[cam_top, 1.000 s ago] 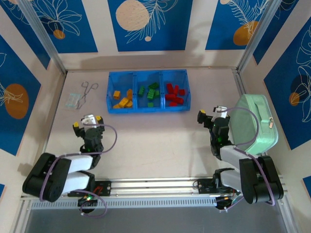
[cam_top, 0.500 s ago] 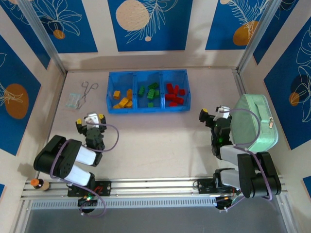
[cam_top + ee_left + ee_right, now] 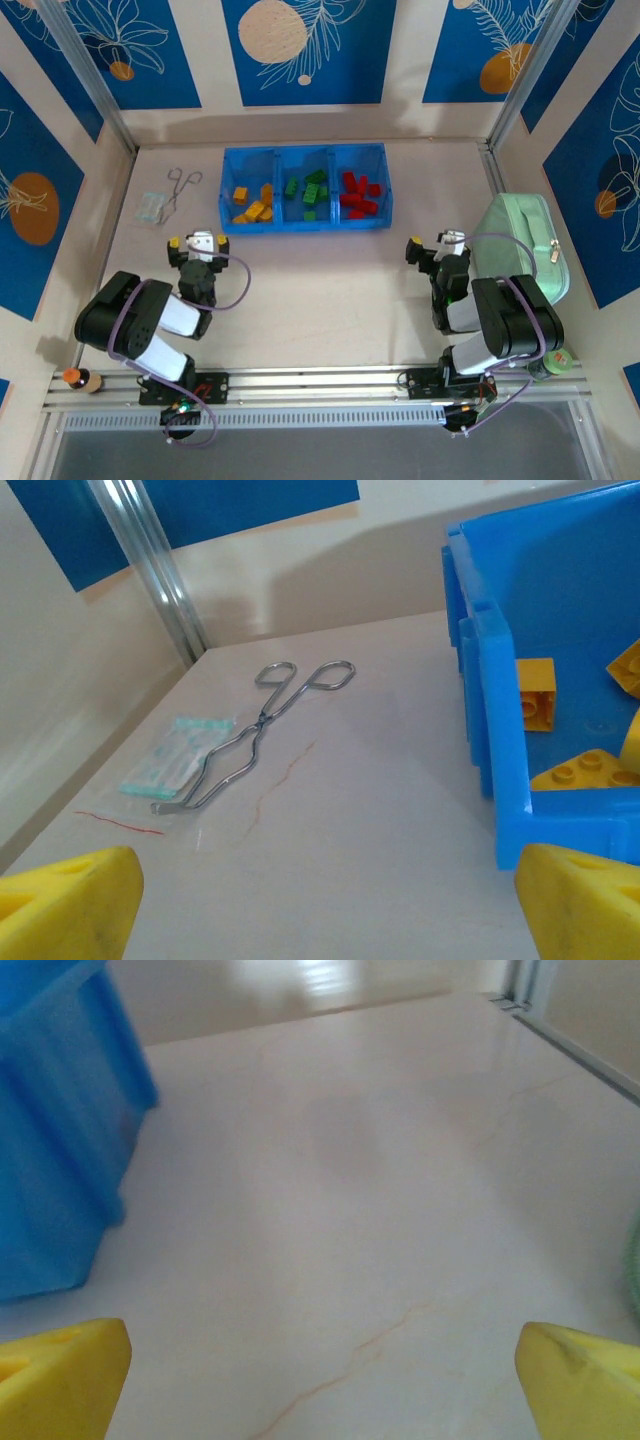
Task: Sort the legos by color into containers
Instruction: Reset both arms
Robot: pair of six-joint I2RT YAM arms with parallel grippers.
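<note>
left jaws: wide apart, holding nothing, low over the table [image 3: 320, 285], near the left compartment [image 3: 240, 168].
left compartment: yellow-orange legos [image 3: 255, 208] inside.
middle compartment [image 3: 298, 165]: green legos [image 3: 310, 190] inside.
right compartment [image 3: 375, 165]: red legos [image 3: 357, 198] inside.
right jaws: wide apart, empty, beside the mint case [image 3: 530, 245].
task: looks finished; i see no brick outside the compartments.

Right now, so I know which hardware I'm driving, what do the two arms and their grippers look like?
Both arms, left arm and right arm, have black joint housings with white link covers and a purple cable looping outside. The left gripper and right gripper are black with yellow wedge-shaped fingertips. Their bases sit on a silver rail.
</note>
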